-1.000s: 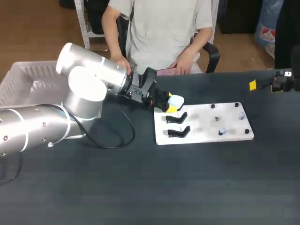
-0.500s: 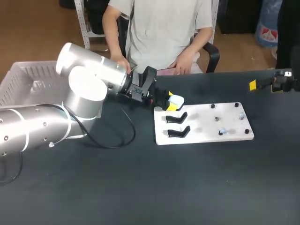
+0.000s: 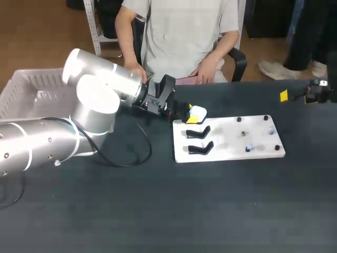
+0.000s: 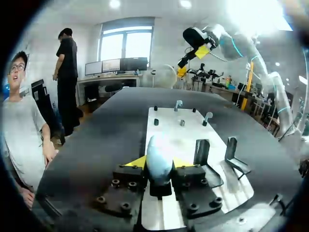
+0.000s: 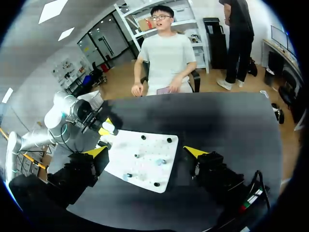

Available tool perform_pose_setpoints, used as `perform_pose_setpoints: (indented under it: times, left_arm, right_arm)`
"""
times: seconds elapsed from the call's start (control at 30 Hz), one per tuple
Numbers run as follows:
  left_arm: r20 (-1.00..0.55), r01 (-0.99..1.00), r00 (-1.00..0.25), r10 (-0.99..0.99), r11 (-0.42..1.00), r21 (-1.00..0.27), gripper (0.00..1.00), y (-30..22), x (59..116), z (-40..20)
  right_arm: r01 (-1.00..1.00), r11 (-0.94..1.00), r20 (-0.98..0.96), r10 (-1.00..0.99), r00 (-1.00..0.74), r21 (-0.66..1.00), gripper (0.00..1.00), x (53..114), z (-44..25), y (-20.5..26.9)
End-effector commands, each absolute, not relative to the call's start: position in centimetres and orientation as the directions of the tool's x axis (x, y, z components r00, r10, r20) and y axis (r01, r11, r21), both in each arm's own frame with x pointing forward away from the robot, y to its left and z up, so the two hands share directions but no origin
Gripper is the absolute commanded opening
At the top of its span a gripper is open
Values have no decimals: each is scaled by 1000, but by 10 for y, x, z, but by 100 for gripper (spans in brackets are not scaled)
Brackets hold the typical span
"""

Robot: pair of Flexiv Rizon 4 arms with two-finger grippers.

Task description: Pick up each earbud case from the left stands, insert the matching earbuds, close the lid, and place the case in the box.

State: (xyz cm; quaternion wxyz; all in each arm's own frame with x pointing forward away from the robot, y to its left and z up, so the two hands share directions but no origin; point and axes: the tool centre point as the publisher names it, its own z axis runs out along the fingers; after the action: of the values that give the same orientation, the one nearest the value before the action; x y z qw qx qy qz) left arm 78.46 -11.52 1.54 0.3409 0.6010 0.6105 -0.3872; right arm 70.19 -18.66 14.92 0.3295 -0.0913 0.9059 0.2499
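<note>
Head view, seen from the robot's side. L arm (image 3: 95,108) comes in from the left over the black table (image 3: 168,211). L gripper (image 3: 191,113) pinches a white earbud case (image 3: 199,112) betw. its yellow tips, just off the white board's (image 3: 229,153) far-left corner. Three black stands (image 3: 199,132) on board's left part, earbuds (image 3: 250,147) among pegs to the right. R gripper (image 3: 308,95) at table's right edge. White basket (image 3: 23,87) far left.

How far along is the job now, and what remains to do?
It looks late. Done: two black stands are empty. In hand: the left gripper is shut on one earbud case. Left: the earbuds lie on the white board, and no case shows in the box.
</note>
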Motion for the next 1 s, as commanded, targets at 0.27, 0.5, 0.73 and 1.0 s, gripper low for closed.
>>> perform_pose_setpoints:
  times: [0.27, 0.5, 0.73, 1.0]
  left_arm:
    - [-913, 1000, -20, 407, -9, -26, 0, -103, 777, 36]
    - [-951, 1000, -25, 309, 13, -22, 0, -89, 764, 77]
    - [-983, 999, 28, 179, 16, 31, 0, -82, 739, 123]
    - [-994, 996, 77, 81, 31, 80, 0, -83, 718, 151]
  right_arm:
    - [-329, 859, -642, -1, -767, 391, 100, 702, 150, -187]
    - [-329, 859, -642, -1, -767, 391, 100, 702, 150, -187]
    - [-329, 859, -642, -1, -767, 391, 100, 702, 150, -187]
    - [-329, 859, -642, -1, -767, 391, 100, 702, 150, -187]
